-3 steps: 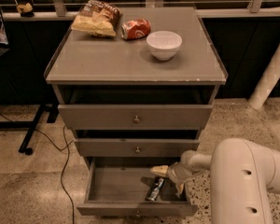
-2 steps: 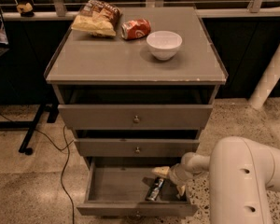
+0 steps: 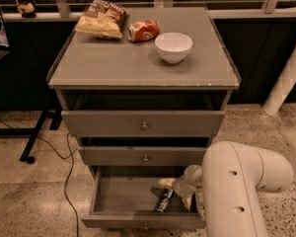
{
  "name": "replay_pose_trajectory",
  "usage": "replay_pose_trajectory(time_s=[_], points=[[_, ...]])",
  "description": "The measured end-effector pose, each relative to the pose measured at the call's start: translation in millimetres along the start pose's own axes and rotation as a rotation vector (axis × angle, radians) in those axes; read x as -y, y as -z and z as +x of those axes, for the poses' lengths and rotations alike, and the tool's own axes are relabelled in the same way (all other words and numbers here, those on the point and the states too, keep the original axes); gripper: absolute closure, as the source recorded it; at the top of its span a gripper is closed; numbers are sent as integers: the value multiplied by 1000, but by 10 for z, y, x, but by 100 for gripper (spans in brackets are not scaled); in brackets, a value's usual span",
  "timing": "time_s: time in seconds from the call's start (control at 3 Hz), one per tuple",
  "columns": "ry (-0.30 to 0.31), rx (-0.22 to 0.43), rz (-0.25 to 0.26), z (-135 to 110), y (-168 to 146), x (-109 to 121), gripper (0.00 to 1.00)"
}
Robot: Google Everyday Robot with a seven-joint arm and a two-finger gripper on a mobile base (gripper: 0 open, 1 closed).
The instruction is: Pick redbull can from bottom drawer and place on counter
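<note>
Now bottom drawer (image 3: pixel 121 197) open; redbull can (image 3: pixel 164 200) lying at drawer's right side; gripper (image 3: pixel 166 185) inside drawer, just over can, gripper open.

The arm (image 3: pixel 237 186) is a thick, smooth white tube with rounded joints and small dark holes; its pale cream gripper (image 3: pixel 168 187) is inside the bottom drawer (image 3: pixel 121 194).

3 drawers (image 3: pixel 103 124), 1 redbull can (image 3: pixel 164 200), 1 soda can (image 3: pixel 143 30), 1 chip bag (image 3: pixel 102 19), 1 bowl (image 3: pixel 173 47), 1 gripper (image 3: pixel 173 191) in bottom drawer (image 3: pixel 118 195).
</note>
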State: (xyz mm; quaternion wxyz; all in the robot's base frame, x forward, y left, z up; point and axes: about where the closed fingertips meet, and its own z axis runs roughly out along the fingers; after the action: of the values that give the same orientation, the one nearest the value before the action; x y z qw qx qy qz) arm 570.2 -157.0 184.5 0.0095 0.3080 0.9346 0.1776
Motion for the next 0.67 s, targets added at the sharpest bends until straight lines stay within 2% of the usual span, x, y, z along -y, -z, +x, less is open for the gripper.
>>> replay_pose_trajectory(time_s=[0.67], points=[[18,-47,-29,8,-221,-165,0]])
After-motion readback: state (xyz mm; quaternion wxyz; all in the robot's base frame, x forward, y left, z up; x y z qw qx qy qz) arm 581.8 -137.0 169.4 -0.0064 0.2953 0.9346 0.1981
